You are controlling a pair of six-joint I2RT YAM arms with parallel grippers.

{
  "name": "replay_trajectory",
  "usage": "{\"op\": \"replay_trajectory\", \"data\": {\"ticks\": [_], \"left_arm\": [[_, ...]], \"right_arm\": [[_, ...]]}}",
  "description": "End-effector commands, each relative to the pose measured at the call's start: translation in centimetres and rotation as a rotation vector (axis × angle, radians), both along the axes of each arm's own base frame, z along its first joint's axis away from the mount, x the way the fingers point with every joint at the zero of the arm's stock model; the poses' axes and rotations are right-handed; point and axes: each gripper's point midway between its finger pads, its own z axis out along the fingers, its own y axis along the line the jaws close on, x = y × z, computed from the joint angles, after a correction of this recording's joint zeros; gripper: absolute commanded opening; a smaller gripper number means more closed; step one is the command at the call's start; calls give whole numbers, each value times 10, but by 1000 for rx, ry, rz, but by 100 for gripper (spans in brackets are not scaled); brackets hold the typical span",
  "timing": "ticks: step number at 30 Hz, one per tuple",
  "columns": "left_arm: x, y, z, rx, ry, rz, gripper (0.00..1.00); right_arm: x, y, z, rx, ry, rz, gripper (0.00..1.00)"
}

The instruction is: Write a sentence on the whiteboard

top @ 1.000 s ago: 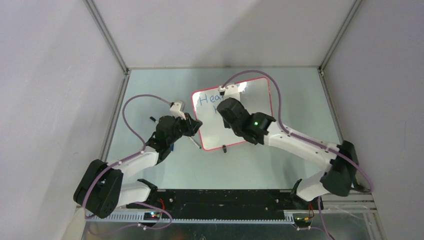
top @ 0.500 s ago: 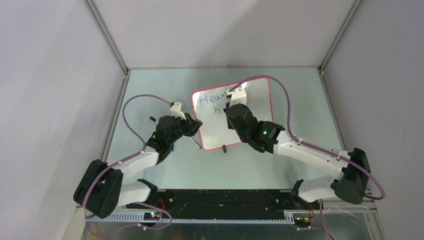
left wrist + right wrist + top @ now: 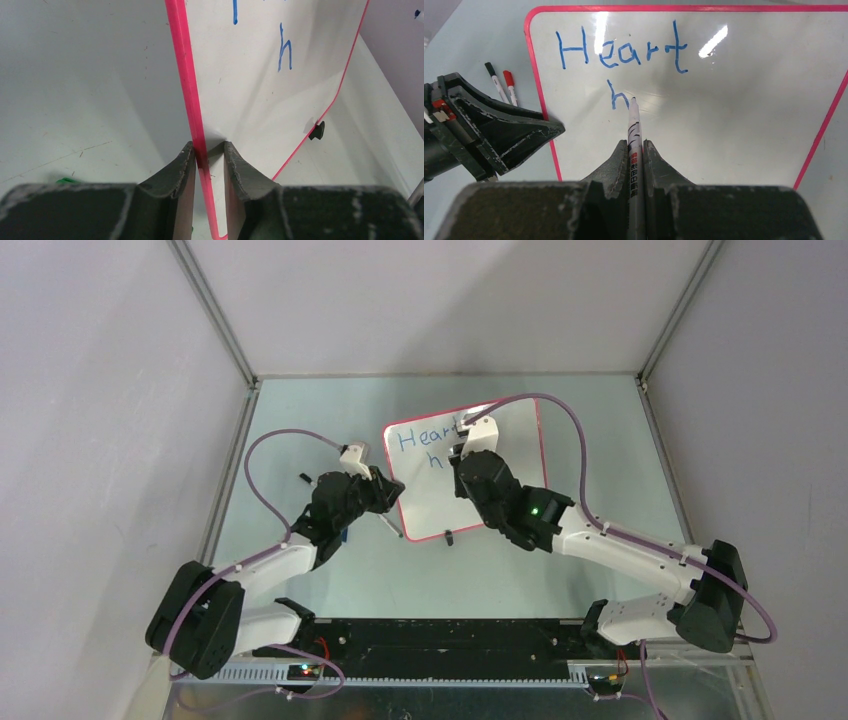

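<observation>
The whiteboard [image 3: 425,505], red-framed and glossy, stands tilted on the table. My left gripper [image 3: 385,490] is shut on its left edge; in the left wrist view the red frame [image 3: 187,75] runs between the fingers of that gripper [image 3: 209,150]. The sentence [image 3: 621,50] reads "Heart" in blue, with an "h" [image 3: 616,97] below it. My right gripper [image 3: 635,145] is shut on a thin white marker [image 3: 634,130]. The marker's tip rests at the board just right of the "h". From above, the right gripper [image 3: 465,455] hovers over the board's upper middle.
Two capped markers, one black [image 3: 494,80] and one red [image 3: 510,86], lie on the table left of the board. A black foot [image 3: 317,131] sticks out at the board's lower edge. Grey walls close in the table on three sides.
The right arm has turned a little over the board, uncovering more of "Heart" and the "h" beneath it. The left arm and the board have not moved.
</observation>
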Motion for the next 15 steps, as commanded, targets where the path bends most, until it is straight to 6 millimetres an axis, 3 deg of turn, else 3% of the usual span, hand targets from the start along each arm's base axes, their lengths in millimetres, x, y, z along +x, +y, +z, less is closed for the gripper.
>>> {"op": "replay_trajectory", "data": {"ticks": [1,15], "left_arm": [[6,2,16,25,-71,12,27],[8,0,14,25,-61,7,28]], "right_arm": [[0,4,24,91,-54,-16,0],[-6,7,38,35,-84,80,0]]}}
